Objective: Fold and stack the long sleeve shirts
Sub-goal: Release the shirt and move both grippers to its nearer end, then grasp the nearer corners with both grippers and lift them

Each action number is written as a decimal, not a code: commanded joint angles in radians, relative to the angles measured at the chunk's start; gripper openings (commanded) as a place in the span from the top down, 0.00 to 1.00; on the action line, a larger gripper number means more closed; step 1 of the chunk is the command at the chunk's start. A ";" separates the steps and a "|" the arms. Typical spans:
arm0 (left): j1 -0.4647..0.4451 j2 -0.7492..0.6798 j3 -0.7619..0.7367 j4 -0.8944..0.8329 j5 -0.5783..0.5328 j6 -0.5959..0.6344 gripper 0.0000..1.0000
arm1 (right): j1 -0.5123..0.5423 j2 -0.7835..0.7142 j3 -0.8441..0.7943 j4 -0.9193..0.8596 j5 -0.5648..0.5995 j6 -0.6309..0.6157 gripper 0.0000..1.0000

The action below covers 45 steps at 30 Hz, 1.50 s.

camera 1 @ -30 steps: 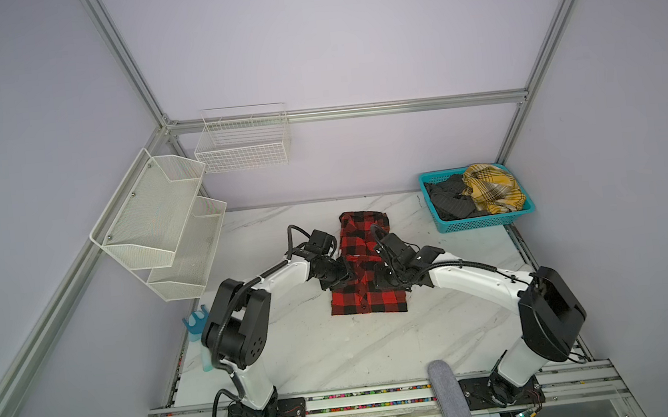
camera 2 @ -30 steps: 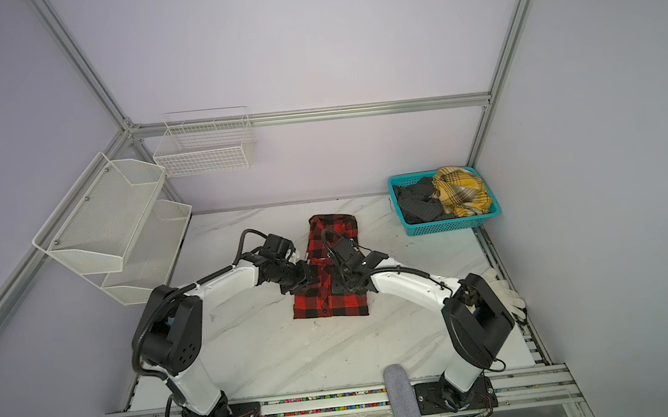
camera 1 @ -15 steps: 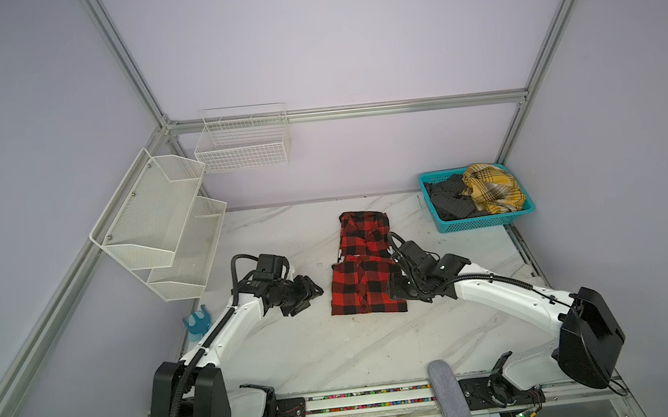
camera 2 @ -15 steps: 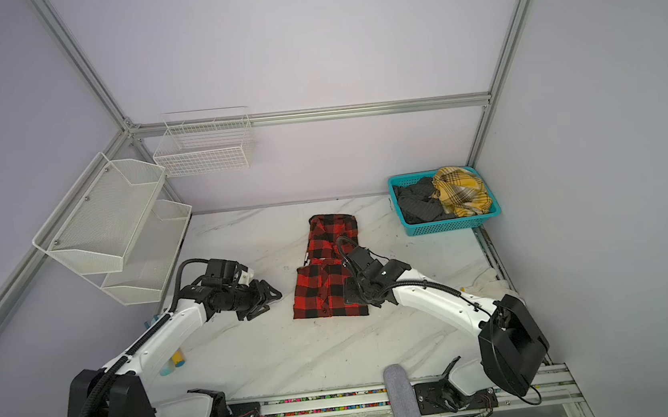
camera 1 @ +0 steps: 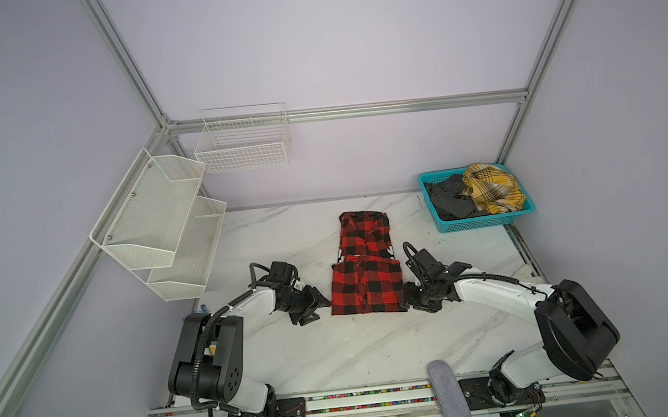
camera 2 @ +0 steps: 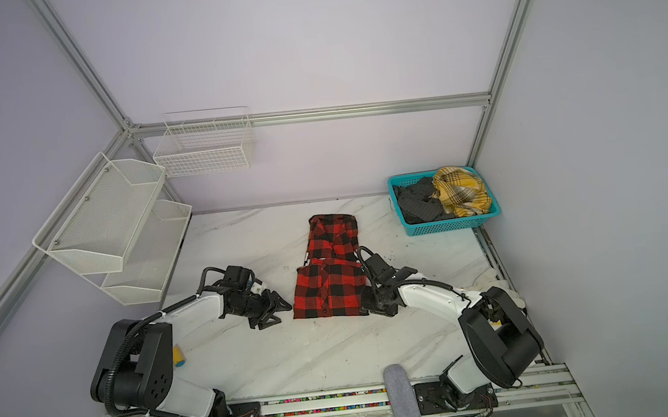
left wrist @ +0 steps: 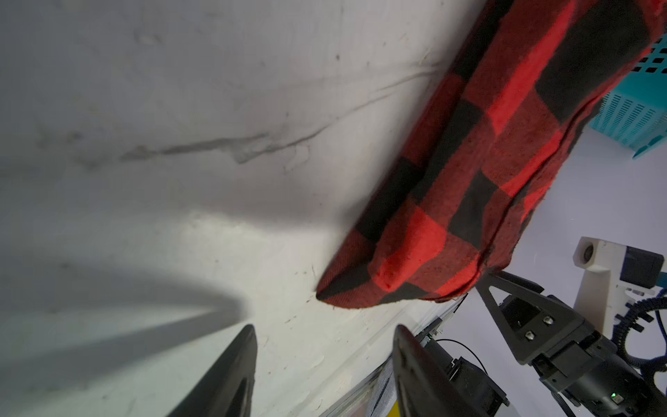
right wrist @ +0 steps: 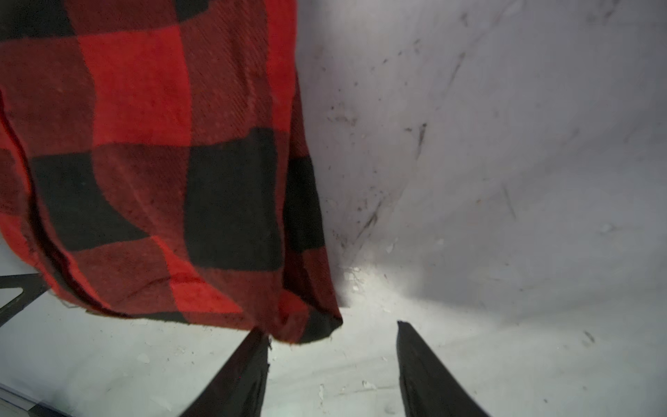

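Note:
One of the long sleeve shirts, a red-and-black check shirt, lies partly folded in the middle of the white marble table, with its near half wider than its far half. Low over the table beside the shirt's near left corner, my left gripper is open and holds nothing. The shirt stays a short way off its fingertips. My right gripper is open at the near right corner. That corner of the shirt overlaps one fingertip, unclamped.
A teal basket at the back right holds dark clothes and a yellow plaid garment. White mesh shelves and a wire basket hang on the left and back walls. A grey roll lies on the front rail.
Both grippers have left the shirt's middle sides and come toward me to its near corners. The left one swung wide to the left on the way. The shirt lies as before.

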 commanded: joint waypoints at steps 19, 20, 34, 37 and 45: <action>-0.042 0.152 -0.041 0.127 0.035 -0.028 0.45 | -0.049 0.087 -0.050 0.142 -0.079 0.001 0.65; -0.047 0.156 -0.044 0.127 0.034 -0.031 0.45 | -0.050 0.088 -0.051 0.144 -0.079 0.001 0.67; -0.041 0.165 -0.087 0.147 0.005 -0.044 0.50 | -0.050 0.086 -0.080 0.146 -0.078 0.012 0.69; -0.041 0.184 -0.078 0.148 0.003 -0.044 0.52 | -0.050 0.068 -0.089 0.138 -0.083 0.019 0.65; -0.041 0.226 -0.067 0.168 0.005 -0.045 0.61 | -0.050 0.023 -0.097 0.099 -0.072 0.029 0.61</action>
